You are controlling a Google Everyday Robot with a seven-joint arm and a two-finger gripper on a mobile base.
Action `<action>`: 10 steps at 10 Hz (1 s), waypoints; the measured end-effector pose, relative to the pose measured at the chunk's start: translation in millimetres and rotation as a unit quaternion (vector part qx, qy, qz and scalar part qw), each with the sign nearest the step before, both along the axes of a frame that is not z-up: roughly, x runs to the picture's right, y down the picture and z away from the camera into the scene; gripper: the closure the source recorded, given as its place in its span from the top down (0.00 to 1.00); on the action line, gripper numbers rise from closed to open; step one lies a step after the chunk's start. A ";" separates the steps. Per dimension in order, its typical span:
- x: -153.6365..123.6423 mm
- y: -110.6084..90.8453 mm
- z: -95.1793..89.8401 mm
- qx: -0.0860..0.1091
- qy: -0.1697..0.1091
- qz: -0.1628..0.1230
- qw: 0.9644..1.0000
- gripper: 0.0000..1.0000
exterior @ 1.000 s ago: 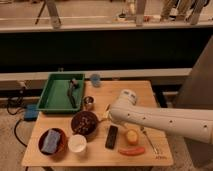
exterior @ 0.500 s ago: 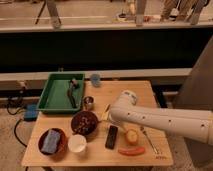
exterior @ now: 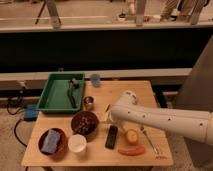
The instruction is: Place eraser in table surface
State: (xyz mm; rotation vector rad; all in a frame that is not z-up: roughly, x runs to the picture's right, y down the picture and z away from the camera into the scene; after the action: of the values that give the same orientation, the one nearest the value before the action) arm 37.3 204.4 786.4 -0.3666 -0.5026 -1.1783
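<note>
White arm (exterior: 165, 119) is reaching in from the right, nearly level (wrist (exterior: 126, 99) bending downward); gripper (exterior: 110, 116) is hanging low at its left end, mid-view.

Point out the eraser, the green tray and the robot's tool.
eraser (exterior: 111, 136), camera view, middle of the black bar.
green tray (exterior: 56, 98), camera view, bare floor on its left side.
tool (exterior: 105, 115), camera view, the arm's end, just beyond the eraser.
</note>
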 end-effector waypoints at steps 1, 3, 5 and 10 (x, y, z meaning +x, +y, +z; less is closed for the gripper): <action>-0.6 2.5 1.3 -0.004 -0.003 -0.002 1.000 0.80; -3.1 7.2 4.4 -0.013 -0.011 -0.008 1.000 0.80; -2.1 11.5 7.8 -0.020 -0.015 -0.010 1.000 0.80; -2.3 20.0 14.9 -0.034 -0.023 -0.015 0.999 0.80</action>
State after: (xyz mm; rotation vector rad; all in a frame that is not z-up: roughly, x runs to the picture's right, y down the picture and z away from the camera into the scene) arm 35.0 224.4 801.3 -0.4072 -0.5807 -1.2024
